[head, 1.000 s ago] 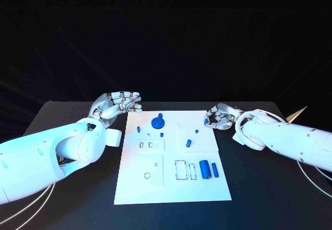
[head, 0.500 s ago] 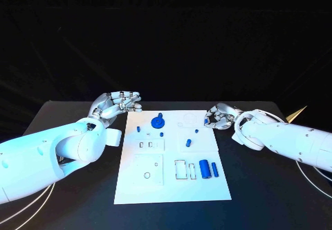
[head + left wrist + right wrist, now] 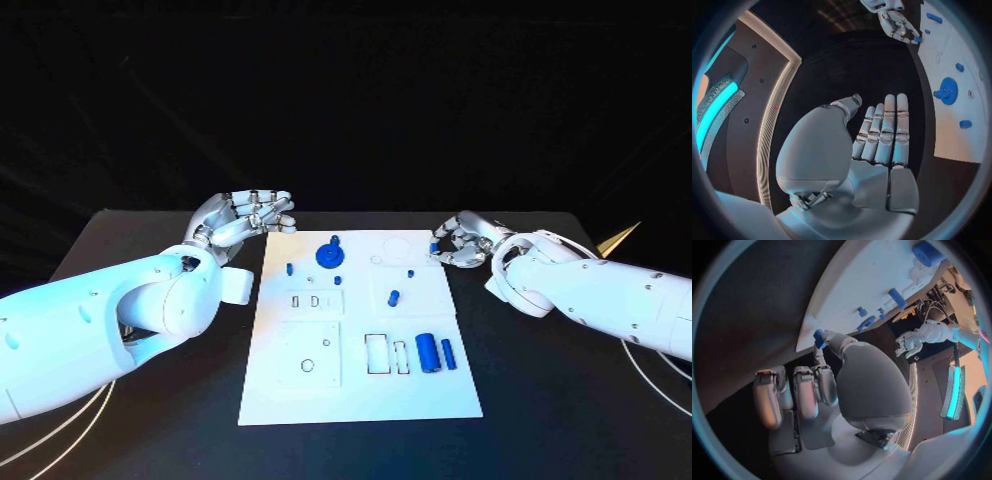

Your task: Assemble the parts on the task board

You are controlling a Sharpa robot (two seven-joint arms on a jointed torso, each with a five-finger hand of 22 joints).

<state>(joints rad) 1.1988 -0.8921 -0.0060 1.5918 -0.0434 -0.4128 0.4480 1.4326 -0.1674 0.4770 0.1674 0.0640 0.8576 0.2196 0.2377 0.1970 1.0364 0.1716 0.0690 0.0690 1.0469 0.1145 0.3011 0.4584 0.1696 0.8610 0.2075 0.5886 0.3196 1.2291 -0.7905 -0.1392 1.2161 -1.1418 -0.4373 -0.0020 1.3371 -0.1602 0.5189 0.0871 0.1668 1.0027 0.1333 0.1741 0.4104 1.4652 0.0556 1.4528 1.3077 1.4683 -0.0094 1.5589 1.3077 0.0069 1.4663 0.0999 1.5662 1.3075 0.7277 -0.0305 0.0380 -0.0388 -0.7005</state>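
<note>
Looking down from the head camera, I am seeing the white task board [image 3: 361,330] lying in the middle of the black table [image 3: 577,400]. A blue gear-like part [image 3: 330,257] is sitting near the board's far end, a short blue peg [image 3: 394,297] is standing mid-board, and two blue cylinders [image 3: 428,351] are lying side by side toward the near right. My left hand [image 3: 242,222] is hovering just off the board's far left corner, fingers apart and grasping nothing. My right hand [image 3: 464,241] is hanging just beside the far right corner with fingers curled inward.

Turning to the left wrist camera, I am seeing the left hand [image 3: 879,140] with fingers extended straight and side by side, released, the board [image 3: 954,75] and gear part [image 3: 947,91] lying beside it.

Turning to the right wrist camera, I am seeing the right hand [image 3: 817,390] pinching a small blue part [image 3: 820,337] at its fingertips, close to the board's [image 3: 867,275] edge.
</note>
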